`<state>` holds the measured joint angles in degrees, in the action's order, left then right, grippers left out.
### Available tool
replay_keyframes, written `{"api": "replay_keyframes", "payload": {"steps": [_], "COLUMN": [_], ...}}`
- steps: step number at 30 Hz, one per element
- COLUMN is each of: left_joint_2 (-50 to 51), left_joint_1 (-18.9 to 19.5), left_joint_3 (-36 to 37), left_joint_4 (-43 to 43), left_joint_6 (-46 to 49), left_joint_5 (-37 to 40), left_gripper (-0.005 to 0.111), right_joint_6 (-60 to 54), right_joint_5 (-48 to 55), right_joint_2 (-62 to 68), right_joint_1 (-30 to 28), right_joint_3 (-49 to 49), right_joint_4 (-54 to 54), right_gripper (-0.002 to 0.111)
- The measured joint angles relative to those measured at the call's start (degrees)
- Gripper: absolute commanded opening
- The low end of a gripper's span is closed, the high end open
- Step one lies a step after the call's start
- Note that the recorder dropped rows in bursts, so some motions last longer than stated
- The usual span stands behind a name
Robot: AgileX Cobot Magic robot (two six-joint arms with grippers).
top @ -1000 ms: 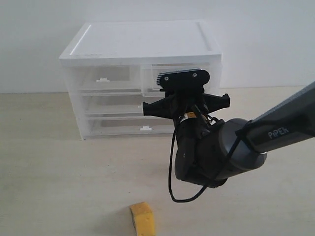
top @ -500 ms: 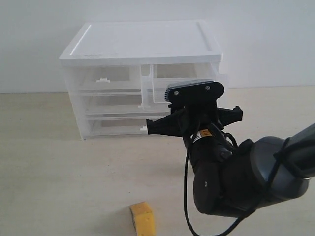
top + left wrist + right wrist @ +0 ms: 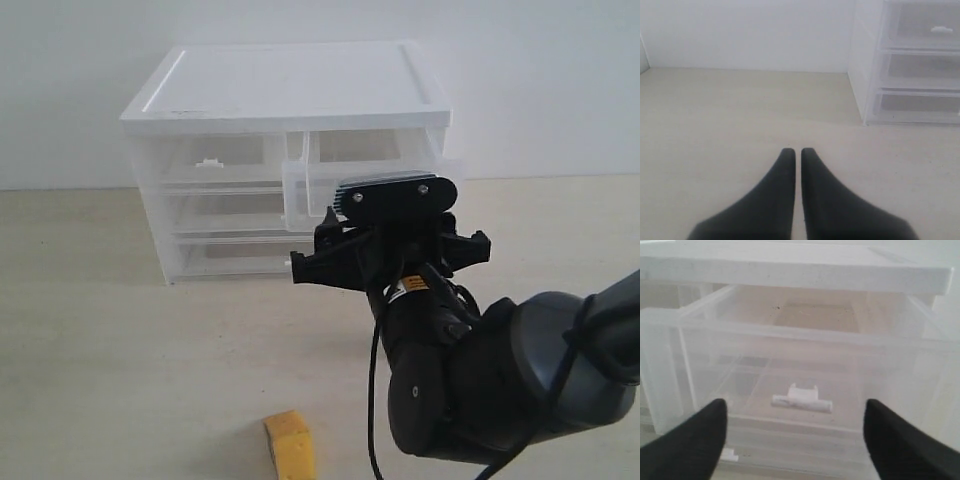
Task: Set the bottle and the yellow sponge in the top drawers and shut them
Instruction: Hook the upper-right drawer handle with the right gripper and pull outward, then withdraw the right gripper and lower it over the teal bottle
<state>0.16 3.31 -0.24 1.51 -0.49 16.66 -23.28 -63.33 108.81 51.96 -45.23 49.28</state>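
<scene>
Right gripper point(image 3: 793, 407): black fingers point(image 3: 695, 440) spread wide, nothing held. It faces the small white tab handle point(image 3: 801, 399), which sits between the two fingers and clear of both. In the exterior view its dark grey arm point(image 3: 480, 380) fills the 4 to 5 o'clock sector.

Left gripper point(image 3: 798, 152): jaws pressed together, nothing held, pointing across the beige table point(image 3: 715, 115), apart from the cabinet's side.

Orange-yellow rectangular foam sponge point(image 3: 290, 445): lies on the table at 6 o'clock in the exterior view, at the near edge, well apart from the cabinet.

Right-hand clear plastic top drawer point(image 3: 365, 180): stands partly pulled out of the cabinet front, at 12 to 1 o'clock, just beyond the right gripper.

Left-hand clear plastic top drawer point(image 3: 215, 160): flush with the cabinet front, at 11 o'clock.

Full-width clear drawers point(image 3: 225, 213): two, below the top pair, both flush.

White-topped clear plastic cabinet point(image 3: 290, 85): stands at 12 o'clock on the far side of the table, near the white wall point(image 3: 540, 80)
</scene>
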Motion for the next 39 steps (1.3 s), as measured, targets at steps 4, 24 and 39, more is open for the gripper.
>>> {"api": "replay_keyframes", "payload": {"steps": [4, 24, 39], "left_joint_2": [0.00, 0.00, 0.00], "left_joint_1": [0.00, 0.00, 0.00], "left_joint_3": [0.00, 0.00, 0.00], "left_joint_4": [0.00, 0.00, 0.00], "left_joint_6": [0.00, 0.00, 0.00], "left_joint_5": [0.00, 0.00, 0.00], "left_gripper": [0.004, 0.004, 0.004], "right_joint_6": [-0.58, -27.80, -14.94], "right_joint_5": [3.71, 52.10, 103.80], "right_joint_2": [-0.09, -29.27, -30.42], "right_joint_1": [0.00, 3.99, -16.24], "right_joint_3": [0.00, 9.88, 2.35], "right_joint_4": [2.48, 4.33, -16.23], "right_gripper": [0.089, 0.000, 0.000]}}
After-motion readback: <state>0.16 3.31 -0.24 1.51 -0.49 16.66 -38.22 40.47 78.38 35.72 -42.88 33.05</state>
